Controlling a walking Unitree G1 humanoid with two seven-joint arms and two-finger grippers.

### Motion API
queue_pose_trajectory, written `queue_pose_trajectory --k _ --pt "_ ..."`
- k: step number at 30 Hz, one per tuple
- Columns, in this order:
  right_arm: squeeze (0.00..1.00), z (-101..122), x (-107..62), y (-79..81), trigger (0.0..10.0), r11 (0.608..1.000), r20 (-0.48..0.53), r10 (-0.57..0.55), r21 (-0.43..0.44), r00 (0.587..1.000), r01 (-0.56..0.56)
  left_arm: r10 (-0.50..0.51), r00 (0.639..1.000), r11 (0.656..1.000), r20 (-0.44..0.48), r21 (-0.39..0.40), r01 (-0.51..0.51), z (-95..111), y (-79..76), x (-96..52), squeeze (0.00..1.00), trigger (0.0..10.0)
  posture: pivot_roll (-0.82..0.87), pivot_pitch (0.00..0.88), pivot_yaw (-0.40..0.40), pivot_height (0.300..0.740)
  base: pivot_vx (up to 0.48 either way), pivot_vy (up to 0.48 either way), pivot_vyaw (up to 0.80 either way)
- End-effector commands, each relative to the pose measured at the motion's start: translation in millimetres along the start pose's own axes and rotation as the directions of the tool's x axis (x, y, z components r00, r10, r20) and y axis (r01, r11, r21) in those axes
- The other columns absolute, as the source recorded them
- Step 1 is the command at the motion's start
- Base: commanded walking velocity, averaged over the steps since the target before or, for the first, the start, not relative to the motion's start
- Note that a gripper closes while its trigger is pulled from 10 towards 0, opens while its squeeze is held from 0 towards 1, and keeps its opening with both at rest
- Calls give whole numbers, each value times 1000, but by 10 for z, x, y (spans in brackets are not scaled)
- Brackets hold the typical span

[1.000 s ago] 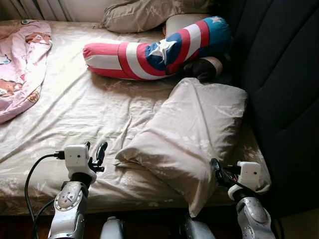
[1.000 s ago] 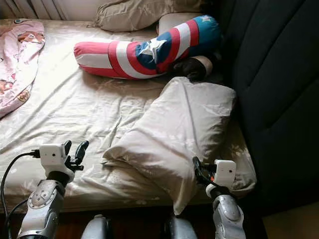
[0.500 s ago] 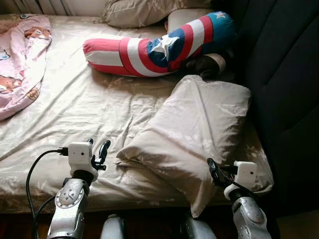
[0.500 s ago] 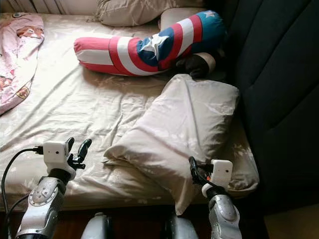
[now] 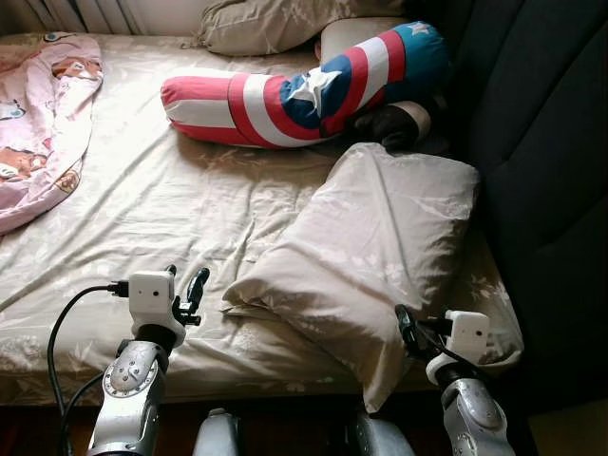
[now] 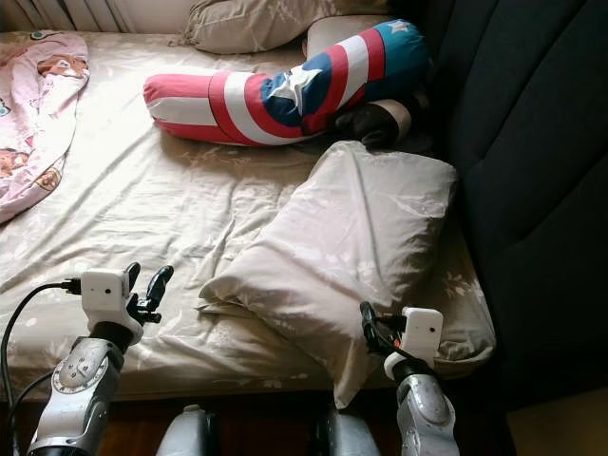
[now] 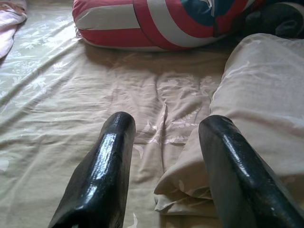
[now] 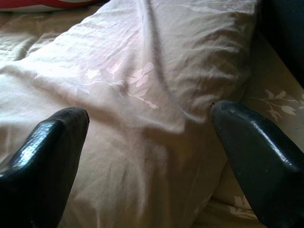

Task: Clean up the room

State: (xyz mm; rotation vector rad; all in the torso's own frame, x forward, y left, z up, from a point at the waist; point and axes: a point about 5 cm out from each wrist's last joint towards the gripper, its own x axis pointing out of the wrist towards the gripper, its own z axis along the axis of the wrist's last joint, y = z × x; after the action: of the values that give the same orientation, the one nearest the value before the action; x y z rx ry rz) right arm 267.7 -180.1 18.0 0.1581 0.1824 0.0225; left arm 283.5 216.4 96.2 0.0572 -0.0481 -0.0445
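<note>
A beige floral pillow lies askew on the bed's near right side, one corner hanging over the front edge. My right gripper is open at that near corner, and in the right wrist view the pillow lies just beyond its fingertips. My left gripper is open over the sheet, just left of the pillow's other near corner. A red, white and blue star bolster lies across the far part of the bed. A pink printed blanket is bunched at the far left.
The bed's beige sheet is wrinkled. A second beige pillow sits at the far edge, with a dark plush item beside the bolster. A dark padded panel runs along the bed's right side. A black cable loops from my left wrist.
The whole picture has shifted a little, so the camera moved. Both grippers stay open in about the same places by the pillow.
</note>
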Motion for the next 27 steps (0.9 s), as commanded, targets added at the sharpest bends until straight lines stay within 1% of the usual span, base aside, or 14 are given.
queue_pose_trajectory --k 1,3,15,24,27 --pt "0 -58 -46 -33 10000 1000 -15 -8 4 1000 8 -5 1000 1000 -13 -1 5 -11 5 -27 0 10000 27 207 -35 632 0 0 0" --pt "0 -70 -49 -29 10000 1000 -25 -4 16 1000 4 -6 1000 1000 -14 0 6 -12 4 -28 0 10000 28 207 -36 632 0 0 0" --pt "0 -88 -61 -6 10000 1000 -21 -1 19 1000 1 -7 1000 1000 -15 6 7 0 21 -25 0 10000 31 210 -30 632 0 0 0" --pt "0 -60 -52 7 10000 1000 -7 21 9 1000 -21 -19 1000 1000 -17 7 19 2 -8 -4 0 10000 30 203 -29 632 264 0 0" --pt "0 -32 -38 0 10000 999 10 17 30 1000 -17 -21 1000 1000 -15 6 21 5 -15 1 0 10000 33 194 -29 632 293 0 0"
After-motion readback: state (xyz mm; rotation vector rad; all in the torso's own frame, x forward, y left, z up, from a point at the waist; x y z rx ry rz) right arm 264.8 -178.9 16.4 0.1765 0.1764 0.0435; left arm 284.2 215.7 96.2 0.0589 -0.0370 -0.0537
